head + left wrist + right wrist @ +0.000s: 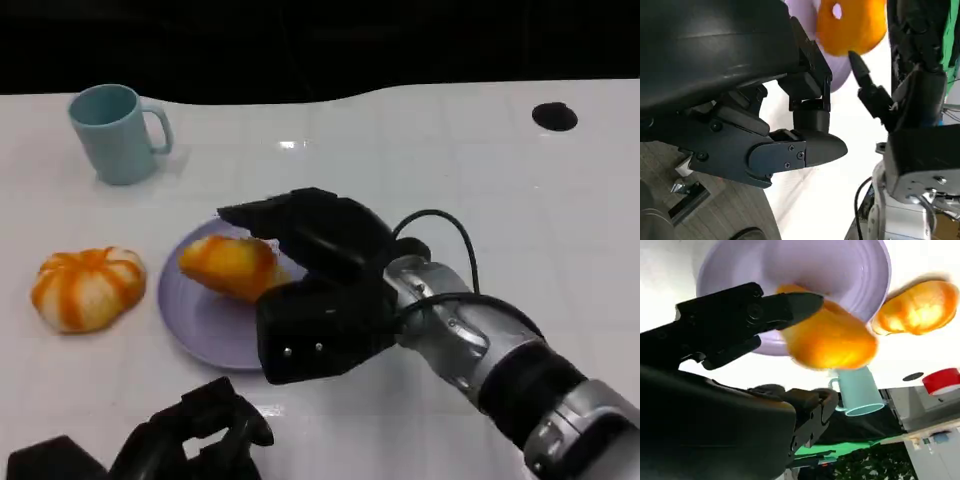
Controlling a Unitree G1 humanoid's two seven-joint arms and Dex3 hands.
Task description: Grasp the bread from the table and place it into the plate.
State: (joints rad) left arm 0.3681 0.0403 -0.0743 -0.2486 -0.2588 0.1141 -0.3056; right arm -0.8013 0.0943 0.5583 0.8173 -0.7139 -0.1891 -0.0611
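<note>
Bread (228, 265) seemingly in right hand (315, 285)

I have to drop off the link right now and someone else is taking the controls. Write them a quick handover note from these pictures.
Right hand: reaches over the purple plate, fingers around the bread; the bread is over the plate, but whether the hand has let go is unclear.
Left hand: low at the near table edge, holding nothing, fingers curled in.
Round orange-and-white bun: on the table, beside the plate and apart from it.
Teal mug: upright, far left.
Done: bread brought to the plate.
Left: confirm it rests on the plate, release, and pull the right hand back.
</note>
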